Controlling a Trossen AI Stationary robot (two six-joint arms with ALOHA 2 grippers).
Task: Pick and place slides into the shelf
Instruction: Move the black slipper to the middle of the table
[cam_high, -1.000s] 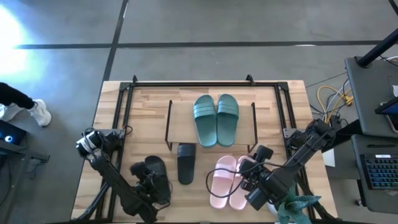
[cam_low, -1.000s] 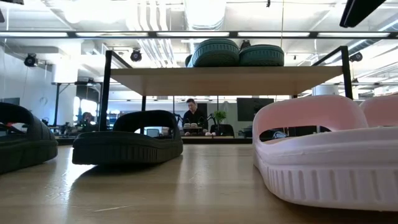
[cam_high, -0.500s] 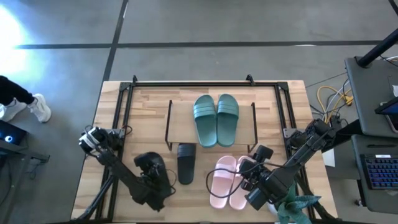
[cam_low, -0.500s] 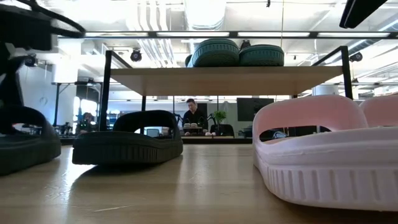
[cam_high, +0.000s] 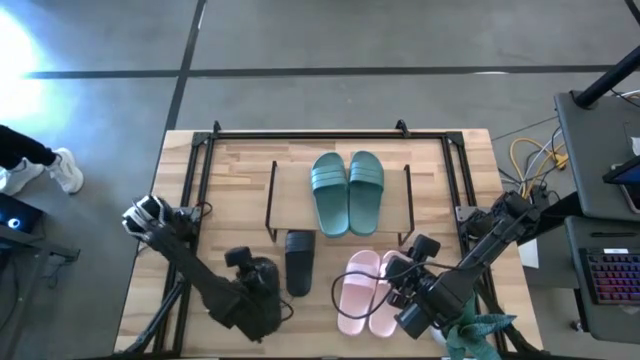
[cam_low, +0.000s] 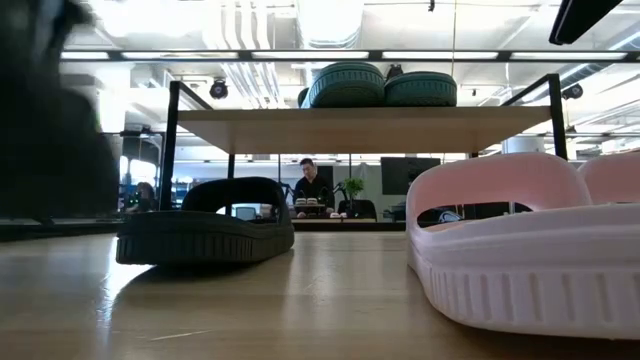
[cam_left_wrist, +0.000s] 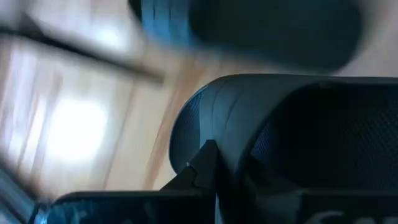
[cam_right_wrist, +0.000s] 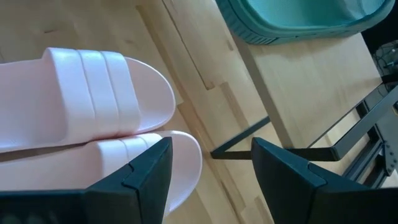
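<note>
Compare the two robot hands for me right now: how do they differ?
The left hand is shut on a black slide, left of the other black slide; the right hand is open, holding nothing, above the pink slides. Both sit at the table's near side, in front of the shelf.
</note>
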